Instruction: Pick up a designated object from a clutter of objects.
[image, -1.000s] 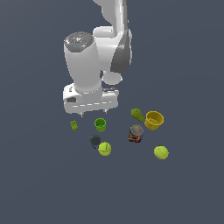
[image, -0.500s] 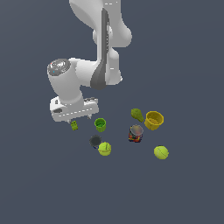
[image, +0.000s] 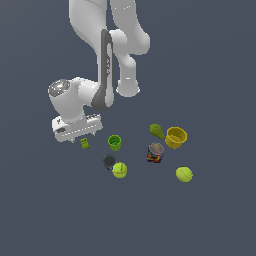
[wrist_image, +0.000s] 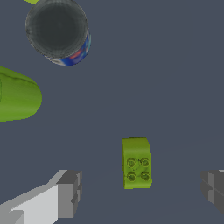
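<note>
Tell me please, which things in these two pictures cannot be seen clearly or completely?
- Gripper: in the exterior view only the tips of its fingers show.
- Green cup: cut by the wrist picture's edge, so the opening is not visible.
- Green block: too small in the exterior view to show its studs; only the wrist view shows them.
- Dark can: label too small and blurred to read in both views.

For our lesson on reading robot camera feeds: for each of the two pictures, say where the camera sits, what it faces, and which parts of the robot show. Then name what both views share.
Exterior view: off the arm, high up, looking down on the floor, the white arm and the whole clutter.
Wrist view: on the wrist, looking down between the open claw fingers at the green block.
Shared: the green block, the green cup and the grey-topped tin.
</note>
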